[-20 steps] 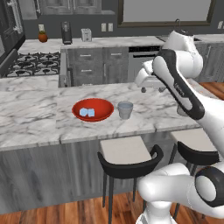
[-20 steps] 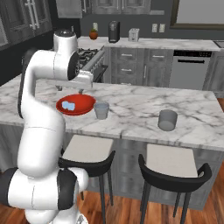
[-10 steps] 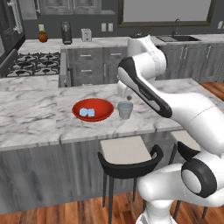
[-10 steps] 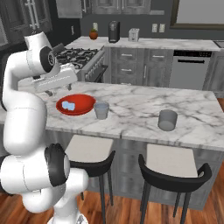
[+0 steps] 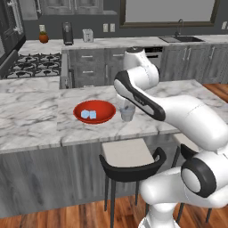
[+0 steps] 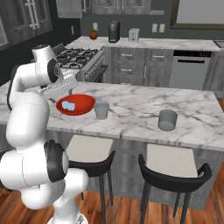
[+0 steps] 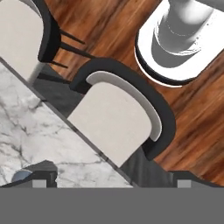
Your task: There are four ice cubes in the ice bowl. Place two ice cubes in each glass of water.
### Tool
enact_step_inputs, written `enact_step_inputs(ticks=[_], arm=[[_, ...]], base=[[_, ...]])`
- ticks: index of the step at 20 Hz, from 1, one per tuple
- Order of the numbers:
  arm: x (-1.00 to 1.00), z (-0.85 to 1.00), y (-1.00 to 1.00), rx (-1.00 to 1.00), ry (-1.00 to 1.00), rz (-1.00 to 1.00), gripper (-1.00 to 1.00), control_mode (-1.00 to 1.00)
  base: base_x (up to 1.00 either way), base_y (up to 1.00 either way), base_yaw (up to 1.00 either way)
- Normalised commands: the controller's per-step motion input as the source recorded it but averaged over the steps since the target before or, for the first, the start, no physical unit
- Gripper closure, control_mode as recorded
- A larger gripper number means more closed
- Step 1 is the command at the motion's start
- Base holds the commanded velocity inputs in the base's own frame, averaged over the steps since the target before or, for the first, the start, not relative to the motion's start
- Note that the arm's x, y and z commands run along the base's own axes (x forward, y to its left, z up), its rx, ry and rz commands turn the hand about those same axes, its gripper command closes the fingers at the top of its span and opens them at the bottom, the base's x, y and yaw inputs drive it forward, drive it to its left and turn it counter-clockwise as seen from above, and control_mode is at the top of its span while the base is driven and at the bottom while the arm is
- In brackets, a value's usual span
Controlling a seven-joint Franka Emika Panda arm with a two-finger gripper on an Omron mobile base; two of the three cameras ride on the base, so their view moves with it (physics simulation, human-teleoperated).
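Hovering beside the red ice bowl (image 6: 76,105) and its ice cubes (image 6: 68,105), hand (image 6: 58,89), finger spacing impossible to tell.

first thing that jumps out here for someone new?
The glossy red ice bowl on the marble counter, pale ice cubes inside. One glass stands just beside it, the other glass well apart toward the counter's far end. The white arm arcs over the bowl-side glass.

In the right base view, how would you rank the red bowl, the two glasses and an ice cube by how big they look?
1. The red bowl, clearly the widest.
2. The two glasses: the far one looks larger than the one beside the bowl.
3. An ice cube, by far the smallest.
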Motion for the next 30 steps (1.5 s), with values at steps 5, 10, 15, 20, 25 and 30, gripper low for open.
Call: enact_step_inputs(ticks=[5,10,15,20,25,30], arm=[[0.26,-0.29,0.08,0.02,0.0,0.31,-1.0,-1.0],[0.26,-0.2,0.04,0.07,0.0,0.28,-1.0,-1.0],[0.34,-0.18,0.01,0.1,0.0,0.31,-1.0,-1.0],[0.48,-0.21,0.0,0.06,0.0,0.26,-1.0,-1.0],[0.41,-0.2,0.0,0.0,0.02,0.02,-1.0,-1.0],[0.3,-0.11,-0.07,0.03,0.12,-0.1,-1.0,-1.0]], base=[[0.0,0.0,0.0],[0.0,0.0,0.0],[0.0,0.0,0.0],[0.0,0.0,0.0],[0.0,0.0,0.0],[0.0,0.0,0.0]])
